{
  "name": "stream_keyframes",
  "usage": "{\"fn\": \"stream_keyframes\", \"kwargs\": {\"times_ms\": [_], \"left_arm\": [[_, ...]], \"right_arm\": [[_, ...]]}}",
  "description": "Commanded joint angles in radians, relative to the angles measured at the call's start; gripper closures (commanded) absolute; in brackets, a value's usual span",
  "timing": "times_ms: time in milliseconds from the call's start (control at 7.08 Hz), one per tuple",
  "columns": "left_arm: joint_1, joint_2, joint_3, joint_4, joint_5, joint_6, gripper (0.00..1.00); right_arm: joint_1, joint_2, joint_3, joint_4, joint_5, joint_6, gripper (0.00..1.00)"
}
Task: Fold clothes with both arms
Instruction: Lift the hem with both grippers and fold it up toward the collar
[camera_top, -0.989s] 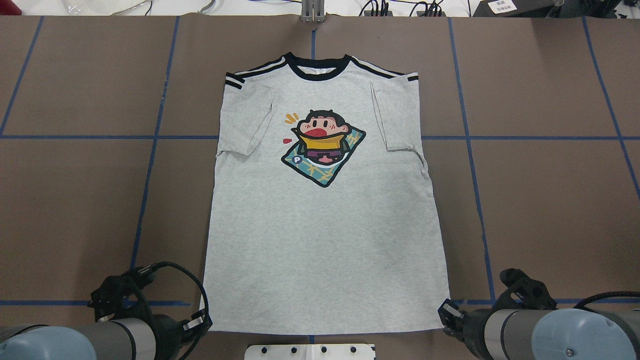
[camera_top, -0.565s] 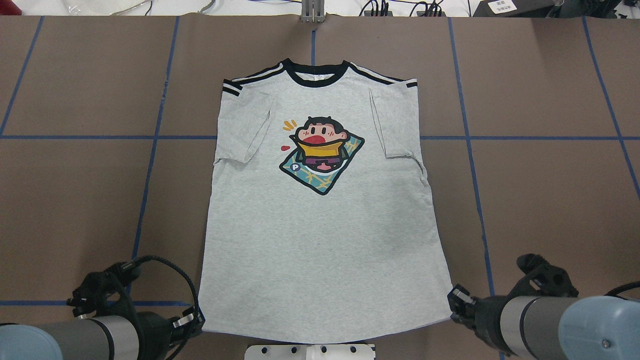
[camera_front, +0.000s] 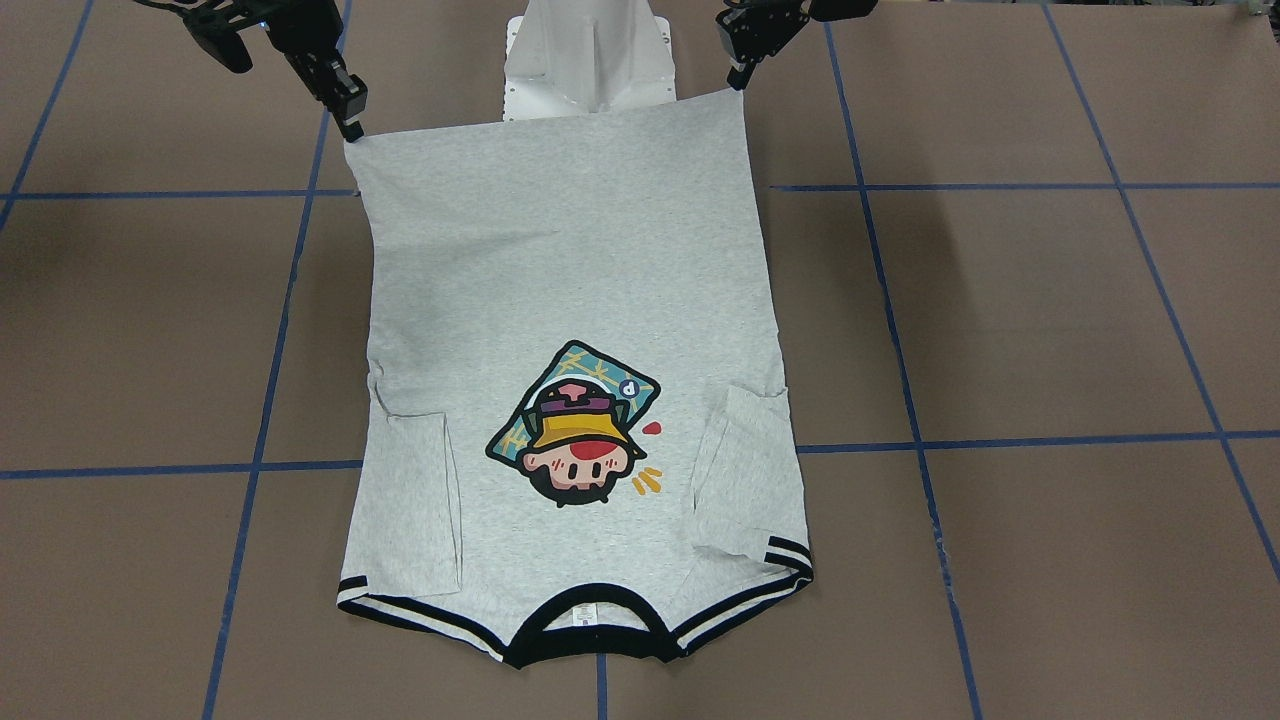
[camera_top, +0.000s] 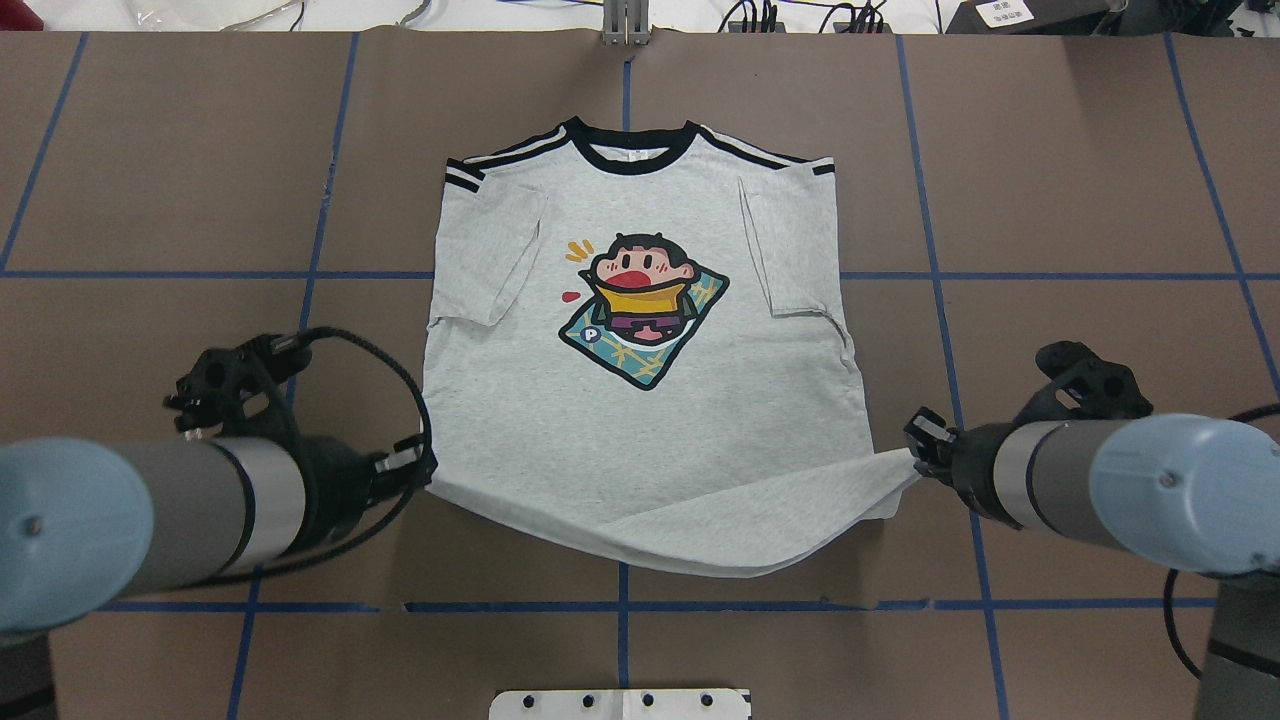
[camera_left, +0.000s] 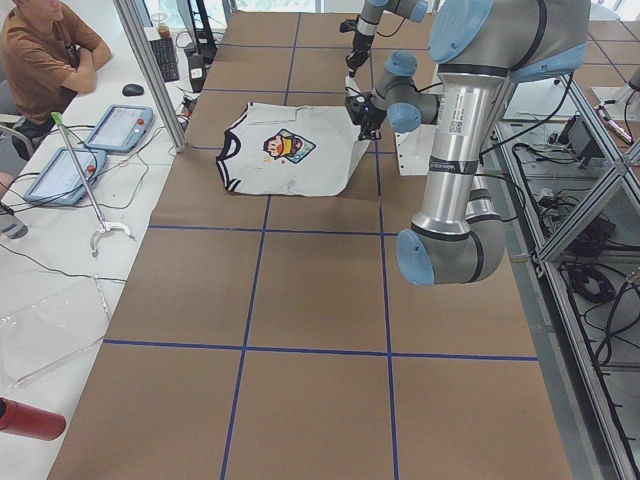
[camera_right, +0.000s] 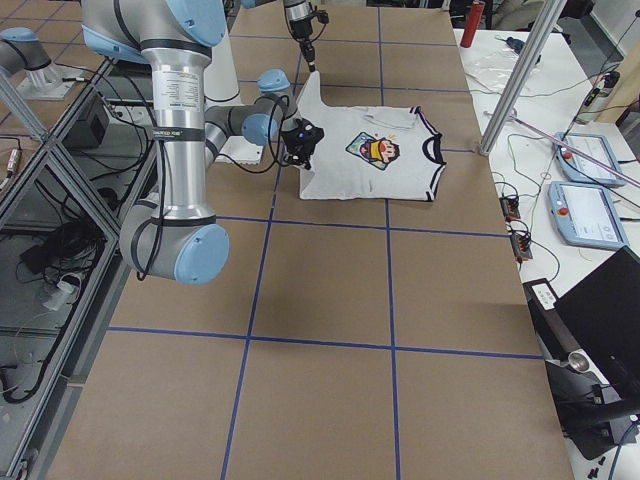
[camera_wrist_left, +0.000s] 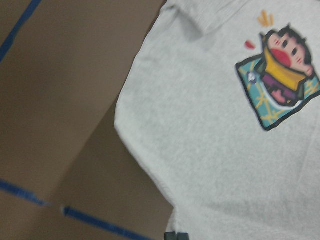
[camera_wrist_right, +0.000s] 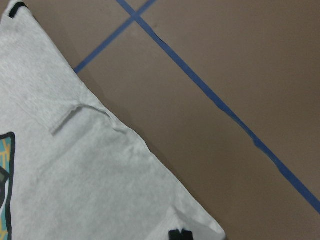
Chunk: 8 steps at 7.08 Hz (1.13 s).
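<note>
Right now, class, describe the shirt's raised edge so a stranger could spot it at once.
On the brown table lies a grey T-shirt, black collar farthest from the robot. Its hem, at the robot's end, hangs between the left claw and right claw; unlike the flat remainder, it is lifted and sags midway.

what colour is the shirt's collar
Black; the T-shirt's collar shows best in the exterior front-facing view.

The T-shirt (camera_top: 640, 430) is seen as soft, matt, heathered knit cloth; the worktop (camera_top: 1100, 200) is covered in matt brown paper.
</note>
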Motion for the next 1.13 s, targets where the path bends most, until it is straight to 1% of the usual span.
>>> {"fn": "stream_keyframes", "kwargs": {"times_ms": [0,141,282,424,565,706,847,989], "left_arm": [[-0.186,-0.132,0.297,-0.104,-0.026,0.174,1.0],[-0.245,-0.134,0.444,-0.267,-0.026,0.201,1.0],[-0.275,-0.137,0.552,-0.378,-0.026,0.23,1.0],[-0.309,-0.16,0.611,-0.408,-0.026,0.233,1.0],[-0.32,-0.172,0.631,-0.41,-0.023,0.251,1.0],[-0.336,-0.214,0.68,-0.41,-0.023,0.255,1.0],[-0.349,-0.25,0.743,-0.436,-0.017,0.259,1.0],[-0.359,-0.266,0.777,-0.474,-0.017,0.259,1.0]], "right_arm": [[0.16,0.177,-0.197,-0.054,0.012,-0.185,1.0],[0.224,0.265,-0.315,-0.052,0.014,-0.285,1.0],[0.275,0.345,-0.427,-0.048,0.014,-0.322,1.0],[0.312,0.416,-0.52,-0.043,0.016,-0.351,1.0],[0.332,0.483,-0.628,-0.042,0.019,-0.385,1.0],[0.352,0.546,-0.73,-0.014,0.019,-0.399,1.0],[0.358,0.589,-0.812,0.038,0.02,-0.399,1.0],[0.367,0.611,-0.866,0.07,0.02,-0.402,1.0]]}}
